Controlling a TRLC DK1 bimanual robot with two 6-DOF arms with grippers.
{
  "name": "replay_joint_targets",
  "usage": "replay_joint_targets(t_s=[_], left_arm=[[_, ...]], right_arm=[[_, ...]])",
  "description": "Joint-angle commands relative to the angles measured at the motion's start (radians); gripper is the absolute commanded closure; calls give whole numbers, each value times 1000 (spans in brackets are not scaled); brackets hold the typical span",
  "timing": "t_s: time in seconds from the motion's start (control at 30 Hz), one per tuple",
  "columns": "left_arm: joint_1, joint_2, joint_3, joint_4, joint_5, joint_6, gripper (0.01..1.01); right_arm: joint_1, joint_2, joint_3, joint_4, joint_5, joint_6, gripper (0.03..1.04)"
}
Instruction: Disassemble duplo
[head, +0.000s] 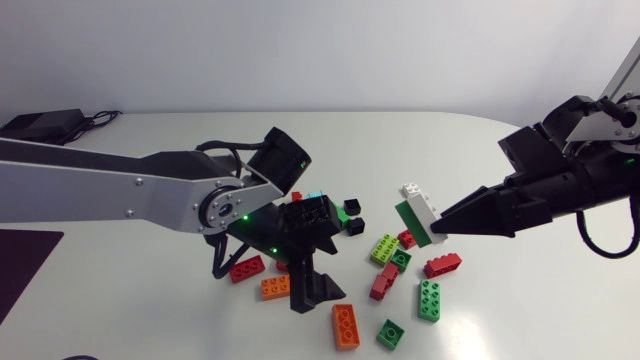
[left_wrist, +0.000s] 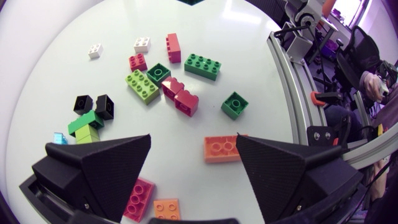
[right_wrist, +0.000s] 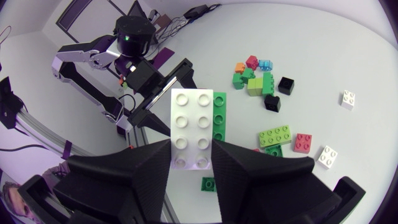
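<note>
Right tool (right_wrist: 191, 152) clamps the white-green stack (right_wrist: 193, 118) clear of the tabletop (head: 520, 320), seemingly presenting it for splitting. Left tool (left_wrist: 193, 140) gapes wide, empty, above loose bricks (left_wrist: 180, 93), likely ready to pull.

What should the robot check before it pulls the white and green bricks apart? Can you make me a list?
1. Right claw shut on the white brick: ok.
2. Green brick stuck to the white one, so there is something to pull off: ok.
3. Free end of the pair sticks out past the claw for grabbing: ok.
4. Left claw open and ready: ok.
5. Left claw up at the pair: not ok, it hangs low over the table by an orange brick.
6. How hard the two bricks are stuck together: cannot tell.
</note>
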Motion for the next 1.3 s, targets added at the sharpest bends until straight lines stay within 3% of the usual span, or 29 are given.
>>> replay_joint_targets(t_s=[0.0,0.23,0.43,0.53,0.7,1.0,1.27], left_arm=[[7,9,19,-26,9,13,56],[45,-60,110,-173,359,51,57],[126,17,257,-368,609,131,59],[125,51,274,-385,618,158,67],[106,66,277,-396,627,174,75],[103,89,295,-394,627,180,110],[93,118,318,-394,627,174,333]], right_arm=[[18,-28,-28,7,5,9,674],[112,-109,-75,10,-6,-64,670],[162,-158,-127,10,-9,-142,669],[205,-190,-144,40,-9,-129,667],[268,-212,-144,135,5,-20,666],[351,-218,-152,230,57,102,664],[411,-236,-169,279,88,166,664]])
